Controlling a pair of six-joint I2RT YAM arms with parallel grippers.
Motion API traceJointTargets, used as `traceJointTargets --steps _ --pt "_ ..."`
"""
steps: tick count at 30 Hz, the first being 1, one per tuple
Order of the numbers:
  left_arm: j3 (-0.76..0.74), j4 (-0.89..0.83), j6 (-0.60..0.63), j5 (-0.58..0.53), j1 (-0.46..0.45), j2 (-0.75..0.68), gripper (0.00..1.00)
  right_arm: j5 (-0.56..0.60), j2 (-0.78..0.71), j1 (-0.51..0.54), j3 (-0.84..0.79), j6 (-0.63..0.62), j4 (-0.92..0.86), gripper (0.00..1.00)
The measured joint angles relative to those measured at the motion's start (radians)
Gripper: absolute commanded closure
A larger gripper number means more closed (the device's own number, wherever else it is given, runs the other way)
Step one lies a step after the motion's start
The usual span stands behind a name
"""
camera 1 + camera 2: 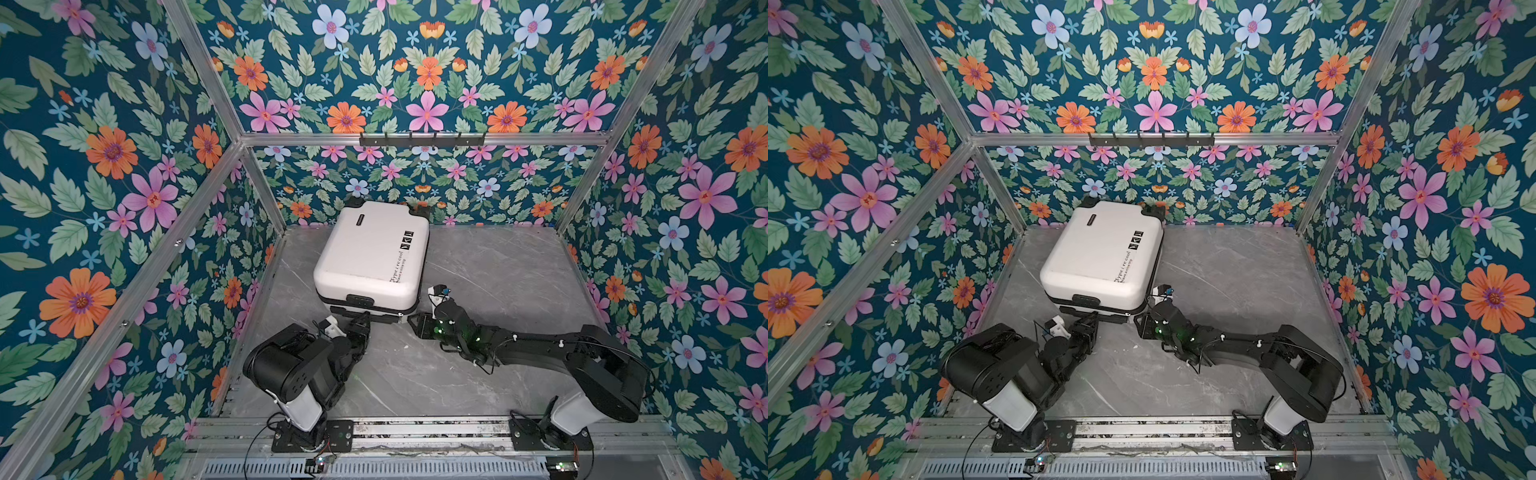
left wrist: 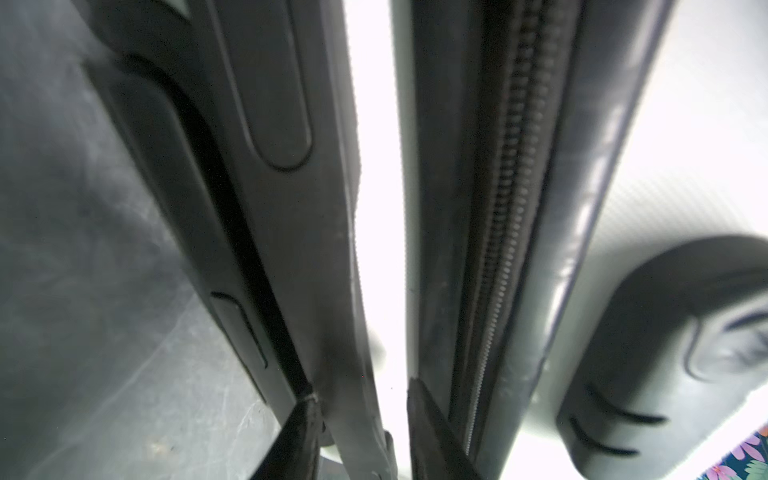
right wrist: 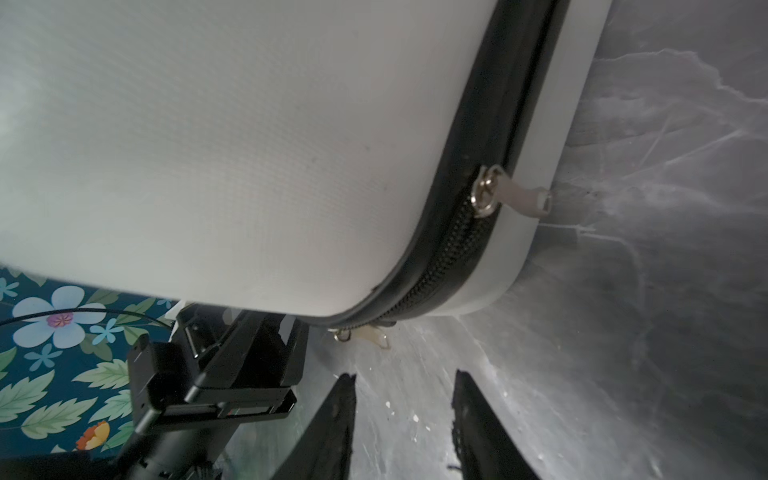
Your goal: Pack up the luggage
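Both top views show the suitcase (image 1: 370, 253) closed, flat on the worktop (image 1: 498, 270) left of centre; zipping up seems the step in hand. Next, the right hand (image 3: 403, 382), fingers spread and empty, must catch the zip pull (image 3: 525, 199). The left hand (image 2: 359, 399) straddles the suitcase's lower rim; whether it pinches I cannot tell.

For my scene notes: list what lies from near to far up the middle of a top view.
Aluminium rail → left gripper and right gripper, side by side at about the same depth → luggage → hook rack on the back wall.
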Motion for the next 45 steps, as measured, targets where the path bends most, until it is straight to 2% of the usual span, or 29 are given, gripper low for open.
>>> traceJointTargets --steps 8,12,19,20,22,23,25,45 --pt "0.000 -0.025 -0.015 0.026 0.002 -0.010 0.99 0.014 0.030 0.046 0.008 0.010 0.062 0.51" --pt "0.000 0.027 0.019 0.072 -0.002 -0.027 1.00 0.043 0.054 0.045 0.009 0.013 0.079 0.49" --pt "0.000 0.037 0.048 0.092 -0.001 -0.030 1.00 0.093 0.113 0.047 0.007 0.026 0.114 0.49" --pt "0.000 0.038 0.051 0.095 -0.001 -0.030 0.95 0.099 0.116 0.047 0.006 0.029 0.117 0.49" --pt "0.000 0.040 0.051 0.096 -0.001 -0.028 0.65 0.107 0.116 0.046 -0.002 0.032 0.139 0.49" --pt "0.000 0.040 0.051 0.097 -0.002 -0.026 0.56 0.110 0.114 0.046 -0.007 0.032 0.145 0.49" --pt "0.000 0.040 0.047 0.096 -0.003 -0.025 0.47 0.111 0.102 0.046 -0.023 0.032 0.145 0.49" --pt "0.000 0.043 0.044 0.048 -0.009 0.077 0.44 0.182 -0.107 0.045 -0.100 0.021 0.123 0.49"
